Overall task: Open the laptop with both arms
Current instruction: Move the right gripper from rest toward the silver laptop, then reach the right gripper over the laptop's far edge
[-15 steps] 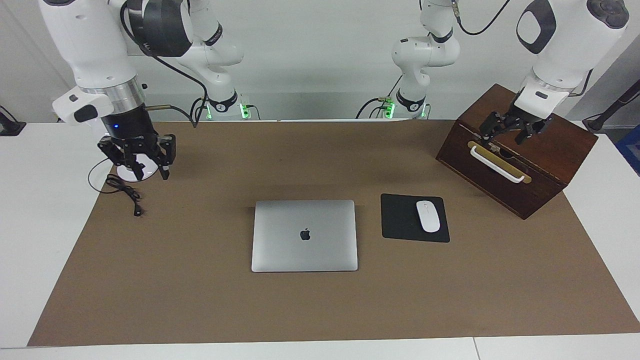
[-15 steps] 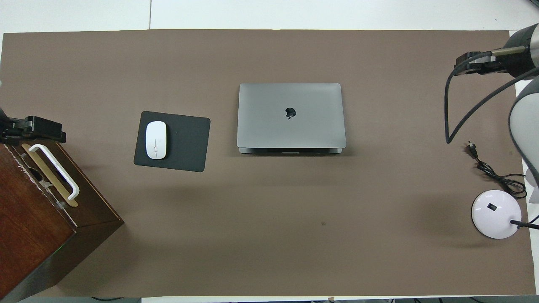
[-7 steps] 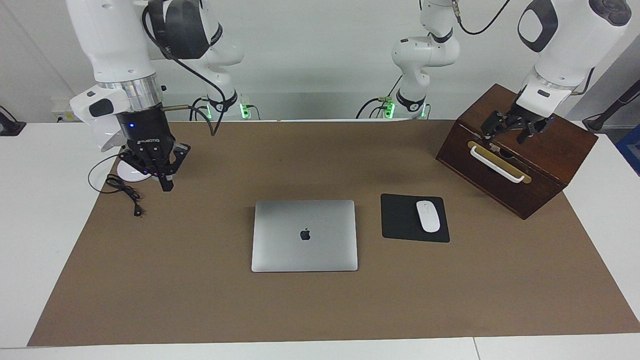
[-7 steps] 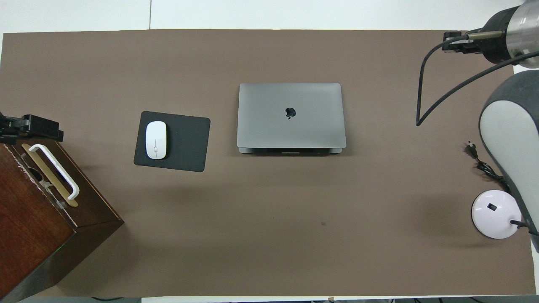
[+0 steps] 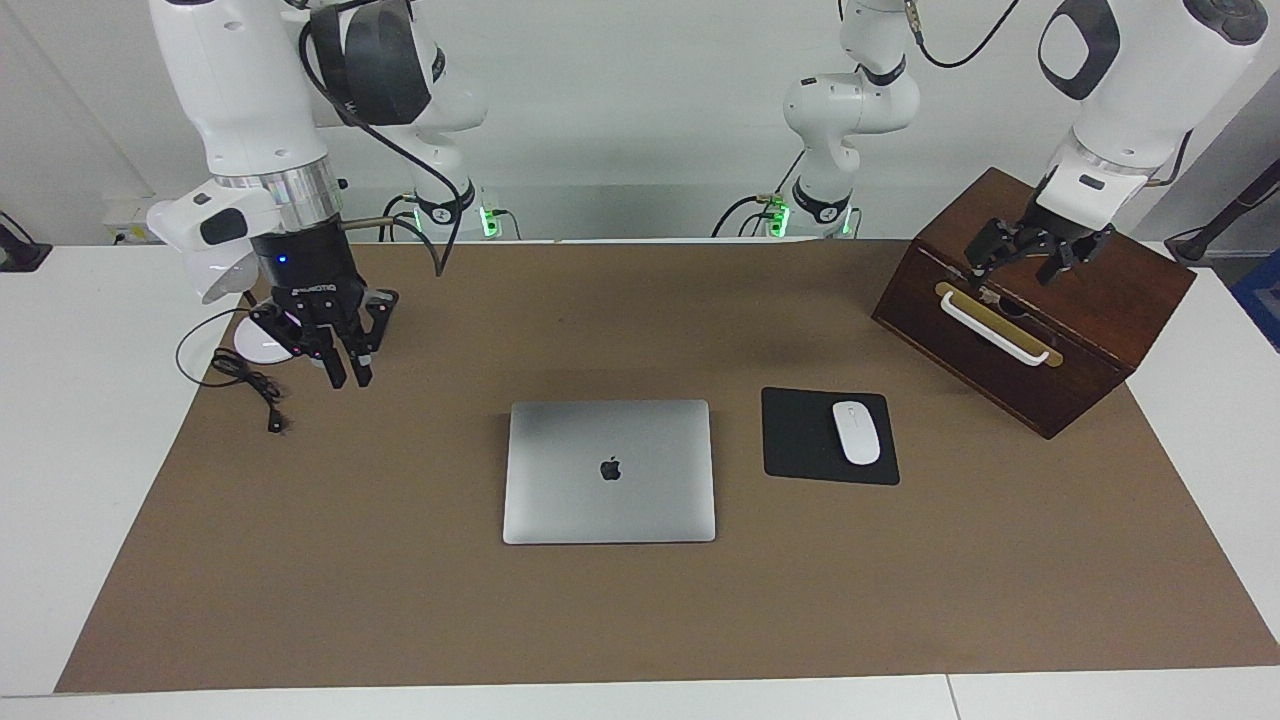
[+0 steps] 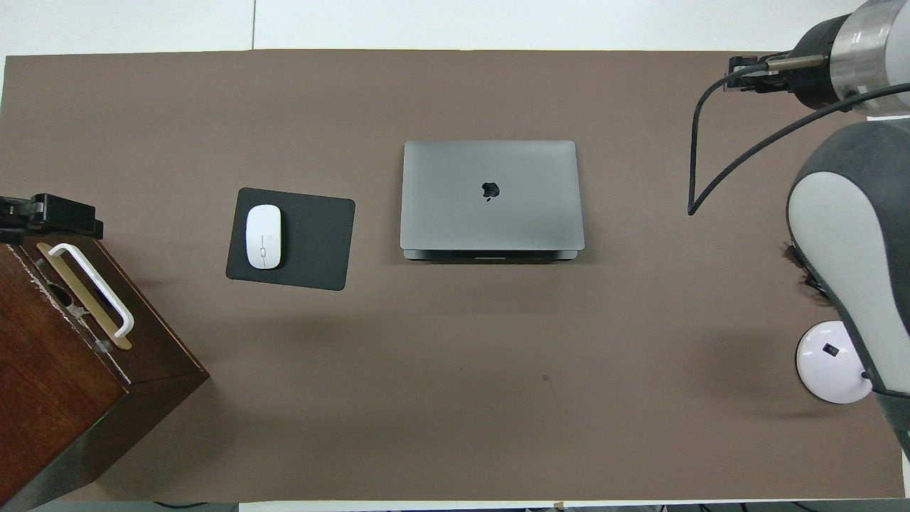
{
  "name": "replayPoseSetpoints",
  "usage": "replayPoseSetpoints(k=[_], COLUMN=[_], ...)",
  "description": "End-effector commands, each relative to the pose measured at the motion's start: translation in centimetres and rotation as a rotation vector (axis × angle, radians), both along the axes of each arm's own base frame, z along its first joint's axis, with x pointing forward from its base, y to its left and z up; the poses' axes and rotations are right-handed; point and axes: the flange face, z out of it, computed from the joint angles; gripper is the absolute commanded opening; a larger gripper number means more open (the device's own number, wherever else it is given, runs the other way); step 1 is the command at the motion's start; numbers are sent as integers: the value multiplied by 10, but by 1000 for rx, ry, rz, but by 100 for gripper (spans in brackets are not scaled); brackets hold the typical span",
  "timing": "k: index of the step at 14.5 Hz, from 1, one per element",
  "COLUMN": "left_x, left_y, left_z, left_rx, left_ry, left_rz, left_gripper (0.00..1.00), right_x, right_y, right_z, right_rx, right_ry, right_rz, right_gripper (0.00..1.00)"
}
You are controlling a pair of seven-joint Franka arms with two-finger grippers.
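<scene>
The laptop lies shut and flat in the middle of the brown mat, apple logo up; it also shows in the overhead view. My right gripper hangs in the air over the mat beside the lamp base, toward the right arm's end and well apart from the laptop. Its fingers point down and stand a little apart, empty. My left gripper is open and empty over the top of the wooden box, just above its white handle.
A black mouse pad with a white mouse lies beside the laptop toward the left arm's end. A white lamp base and a black cable sit at the right arm's end.
My right arm has swung in from the lamp base toward the middle of the table, and its wrist has turned. My left gripper has barely moved over the box.
</scene>
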Motion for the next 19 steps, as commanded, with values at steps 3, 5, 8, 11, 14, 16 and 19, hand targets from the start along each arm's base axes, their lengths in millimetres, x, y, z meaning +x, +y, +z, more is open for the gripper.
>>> replayPoseSetpoints(k=[3, 5, 8, 11, 14, 16, 19], left_x=[-8, -8, -8, -11, -12, -15, -15], left_y=[2, 3, 3, 3, 4, 5, 4], left_z=[14, 12, 14, 16, 17, 14, 15], left_rx=[-14, -14, -14, -14, -14, -13, -13], left_ry=[-10, -9, -13, -9, -10, -4, -9], left_rz=[9, 12, 14, 12, 14, 14, 17], left_gripper=[100, 100, 100, 100, 100, 100, 100], right_x=[17, 22, 24, 24, 21, 21, 20], right_y=[17, 39, 62, 71, 80, 82, 95], right_z=[2, 2, 2, 5, 5, 0, -8], right_rx=[151, 230, 321, 378, 421, 486, 555], right_ry=[-98, -145, -178, -196, -180, -190, -230], right_rz=[-72, -136, -223, -283, -321, -338, -373], right_gripper=[100, 100, 100, 100, 100, 100, 100])
